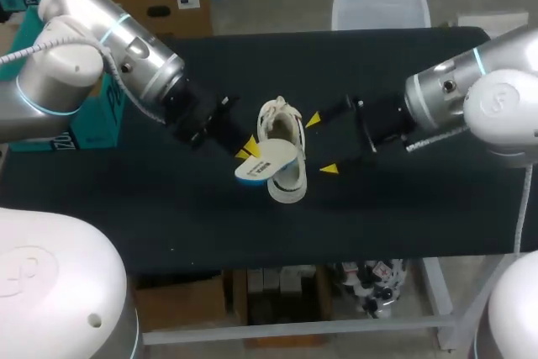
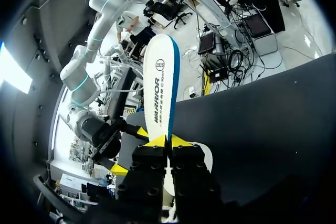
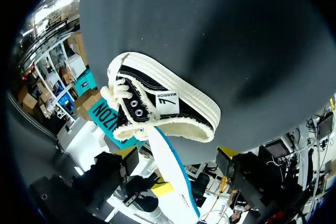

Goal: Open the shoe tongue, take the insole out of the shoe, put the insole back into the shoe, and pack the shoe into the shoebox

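— How many of each thing do you have up there?

— One shoe (image 1: 284, 145), one insole (image 1: 267, 161) and my two arms, all over the black bench (image 1: 403, 216).

— Where's the insole?

— Out of the shoe. My left fingers (image 1: 246, 150) are pinched tight around the middle of it. From the left wrist, one end of the insole (image 2: 160, 87) sticks straight out ahead of the closed fingers (image 2: 167, 141), showing a white printed face and a blue edge.

— And the shoe?

— It's upright on its white sole, opening up, with black canvas and white laces. It sits just ahead of my right fingers (image 1: 321, 145), which are spread wide and hold nothing. Their yellow tips are near the shoe's side, and I can't see either one touching it.

— What's in the way?

— The shoe itself stands between the two sets of fingers. From overhead, one end of the insole overlaps the side of the shoe nearest my left fingers. From the right wrist I see the shoe (image 3: 163, 106) side-on ahead of the wide right fingers (image 3: 176, 156), with the insole (image 3: 173, 182) showing past it. From the left wrist, the right fingers (image 2: 130, 150) show off to one side of the insole, open.
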You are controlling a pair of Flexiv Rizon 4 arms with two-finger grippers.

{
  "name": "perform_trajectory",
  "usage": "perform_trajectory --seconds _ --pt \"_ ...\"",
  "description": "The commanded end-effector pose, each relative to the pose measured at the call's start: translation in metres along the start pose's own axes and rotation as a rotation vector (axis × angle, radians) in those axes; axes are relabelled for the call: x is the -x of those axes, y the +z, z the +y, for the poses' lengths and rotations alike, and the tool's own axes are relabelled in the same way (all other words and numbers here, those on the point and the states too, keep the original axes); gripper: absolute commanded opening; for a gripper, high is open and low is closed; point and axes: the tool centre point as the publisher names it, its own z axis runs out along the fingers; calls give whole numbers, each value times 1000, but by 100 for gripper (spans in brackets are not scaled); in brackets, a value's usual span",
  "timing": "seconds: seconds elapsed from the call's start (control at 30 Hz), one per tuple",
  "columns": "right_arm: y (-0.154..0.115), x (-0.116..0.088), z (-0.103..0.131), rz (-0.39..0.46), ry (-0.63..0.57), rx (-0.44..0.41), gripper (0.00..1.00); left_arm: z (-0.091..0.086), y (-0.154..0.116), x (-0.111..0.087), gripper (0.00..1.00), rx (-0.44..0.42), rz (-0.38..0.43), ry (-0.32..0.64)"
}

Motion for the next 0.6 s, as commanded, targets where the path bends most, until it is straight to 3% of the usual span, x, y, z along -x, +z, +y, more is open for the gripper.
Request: perform_trajectory --seconds 0.03,0.1,0.2,0.4,0.53,0.6 --pt "7 8 -3 73 -24 -7 99 6 2 -2 0 -19 -11 5" --pt "9 9 -5 104 -37 9 89 7 3 -2 0 -22 -17 4" --pt "15 9 -7 153 -78 -21 87 9 4 -1 0 -30 -30 -2" --pt "23 6 -9 187 -110 -89 56 10 6 2 0 -23 -42 -5" --pt "24 5 -16 214 -122 -132 56 10 5 4 0 -17 -55 -3" --pt "25 4 -21 223 -136 -141 50 11 6 5 0 -16 -59 -2"
